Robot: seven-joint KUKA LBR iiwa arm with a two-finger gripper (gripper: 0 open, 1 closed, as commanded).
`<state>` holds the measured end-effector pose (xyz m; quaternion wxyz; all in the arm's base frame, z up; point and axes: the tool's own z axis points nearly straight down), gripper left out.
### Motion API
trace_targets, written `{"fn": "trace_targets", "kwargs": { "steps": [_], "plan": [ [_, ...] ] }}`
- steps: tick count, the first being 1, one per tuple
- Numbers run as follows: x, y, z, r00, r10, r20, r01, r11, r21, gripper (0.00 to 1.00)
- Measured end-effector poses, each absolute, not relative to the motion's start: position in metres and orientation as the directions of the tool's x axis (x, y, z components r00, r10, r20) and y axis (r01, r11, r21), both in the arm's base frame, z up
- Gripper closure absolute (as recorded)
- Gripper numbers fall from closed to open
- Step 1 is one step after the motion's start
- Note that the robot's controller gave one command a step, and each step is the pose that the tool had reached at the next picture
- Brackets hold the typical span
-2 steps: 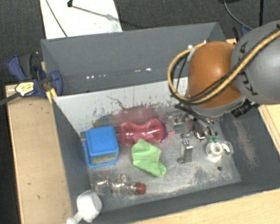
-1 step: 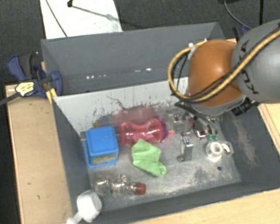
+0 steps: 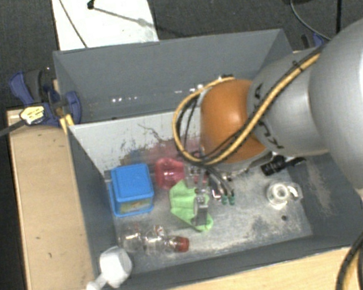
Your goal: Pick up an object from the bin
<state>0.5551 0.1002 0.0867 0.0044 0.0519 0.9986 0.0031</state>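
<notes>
Reaching in from the right, the big grey arm (image 3: 344, 94) bends down into the grey bin (image 3: 157, 76). A round orange cover (image 3: 229, 123) sits on its wrist, and yellow and black cables (image 3: 275, 88) loop around it.

The gripper (image 3: 205, 197) hangs low near the middle of the bin. It is right over a crumpled green thing (image 3: 184, 203) and looks like it touches the right side of it. It is too hard to see whether the gripper is open or closed, so I cannot tell. I also cannot tell if it has hold of the green thing.

A pink thing (image 3: 169, 171) lies just behind the green thing, near the middle of the bin. A blue box (image 3: 131, 185) sits to the left of the pink thing, by the left wall. A clear glassy thing with a red end (image 3: 156, 240) lies in front of the green thing, near the front wall. A white plastic piece (image 3: 113, 268) rests in the front left corner. On the right side, well apart from the gripper, lies a small white ring-shaped thing (image 3: 281, 193).
</notes>
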Motion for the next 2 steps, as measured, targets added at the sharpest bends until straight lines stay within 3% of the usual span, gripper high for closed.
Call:
{"fn": "trace_targets", "kwargs": {
  "steps": [1,2],
  "plan": [
    [0.555,0.091,0.091,-0.992,0.122,-0.007,0.122,0.993,0.003,0.0],
    [0.536,0.115,0.096,-0.985,0.175,0.001,0.175,0.985,0.0,0.0]
  ]
}}
